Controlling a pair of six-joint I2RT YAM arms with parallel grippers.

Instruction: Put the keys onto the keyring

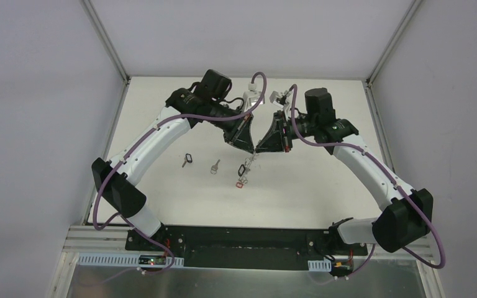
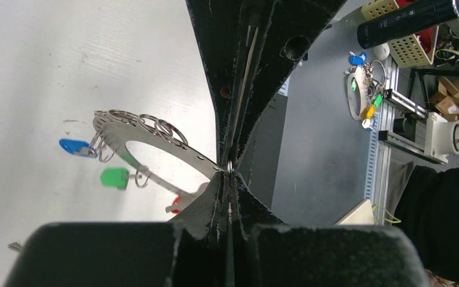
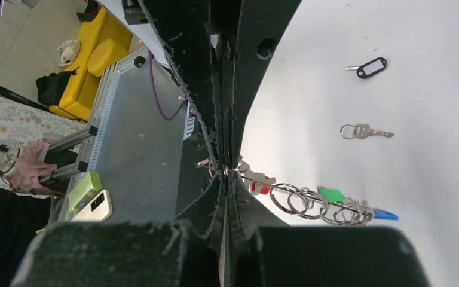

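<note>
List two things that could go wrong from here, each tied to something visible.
1. The left end effector pinches the keyring by one thin edge, the right end effector shut tip to tip against it; the loaded hoop could twist or slip free.
2. The black-tagged key and plain key lie flat on the table, apart from the hoop; letting go to fetch one might drop it.

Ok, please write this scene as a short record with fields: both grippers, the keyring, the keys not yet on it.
left gripper: shut on keyring
right gripper: shut at keyring's end; grip unclear
keyring: hangs from the grippers, blue tag and green tag on it
loose keys: black-tag key, plain key, both lying on table
</note>
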